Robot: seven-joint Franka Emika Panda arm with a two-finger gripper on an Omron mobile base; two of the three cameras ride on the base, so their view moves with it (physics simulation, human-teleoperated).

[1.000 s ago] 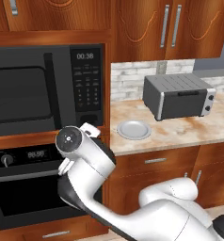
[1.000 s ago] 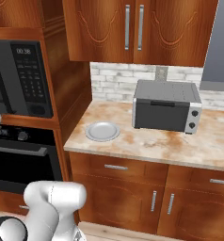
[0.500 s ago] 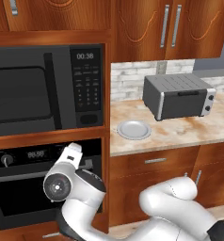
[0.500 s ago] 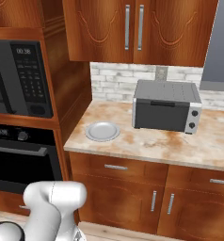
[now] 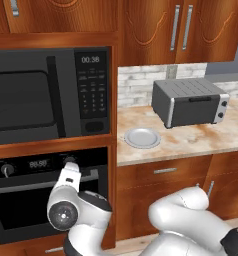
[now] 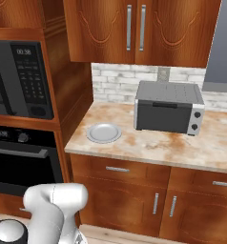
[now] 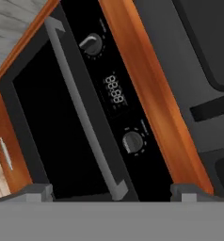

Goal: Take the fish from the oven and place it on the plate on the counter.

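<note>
The oven (image 5: 36, 200) is set into the wall under the microwave, and its dark glass door is closed. The same oven (image 6: 20, 164) stands at the left of the right base view. The fish is hidden. My hand (image 5: 68, 172) hovers just in front of the oven's control panel, near the right end of the silver bar handle (image 7: 85, 117). My gripper (image 7: 111, 194) is open with nothing between its fingers, facing the handle, the display (image 7: 115, 90) and two knobs. The plate (image 5: 142, 137) lies bare on the counter (image 5: 191, 140), right of the oven; the plate (image 6: 104, 132) is near the counter's left end.
A black microwave (image 5: 41, 95) sits directly above the oven. A grey toaster oven (image 5: 188, 102) stands on the counter behind and right of the plate. Reddish-brown cabinets hang above, and drawers (image 6: 118, 169) sit below the counter.
My arm has sunk from the level of the microwave's lower edge to in front of the oven door. The gripper has stayed open. Nothing else has moved.
</note>
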